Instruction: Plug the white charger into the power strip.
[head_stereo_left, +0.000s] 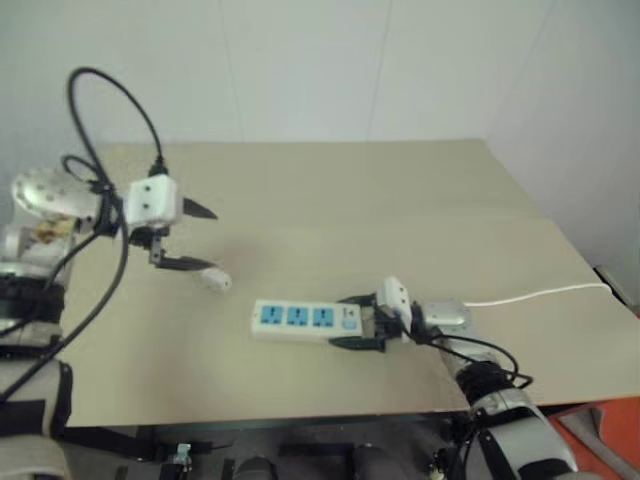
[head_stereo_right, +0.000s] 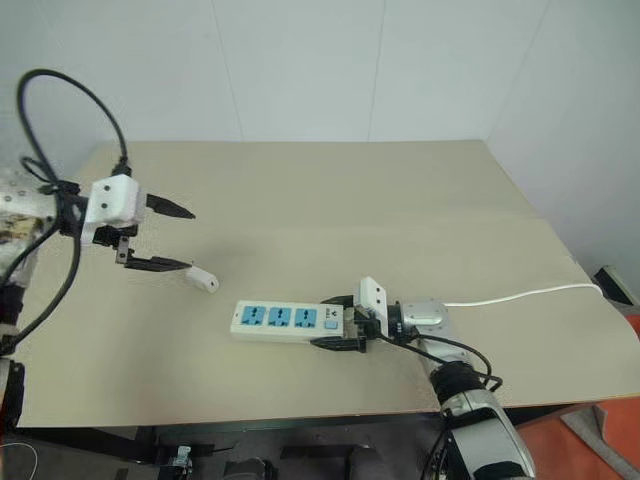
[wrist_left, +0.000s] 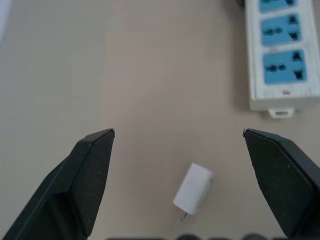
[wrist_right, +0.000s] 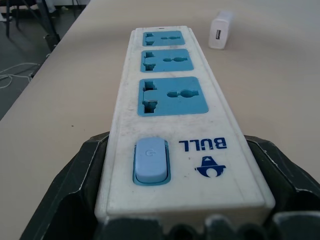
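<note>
One small light rigid charger (wrist_left: 193, 192) lies loose on table (head_stereo_left: 400, 200); pinch its flat sides; left hand (wrist_left: 178, 137) spread above, right hand (head_stereo_right: 337, 322) clamps power strip (head_stereo_right: 285, 321) switch end

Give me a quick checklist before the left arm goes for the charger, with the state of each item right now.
1. Left gripper open wide: ok.
2. White charger lying free on the table, between the left fingertips in the wrist view: ok.
3. Left gripper down at the charger: not ok, it hangs above the table.
4. Right gripper clamped on the switch end of the power strip: ok.
5. Three blue sockets unblocked: ok.
6. Charger's prongs undamaged: cannot tell.
</note>
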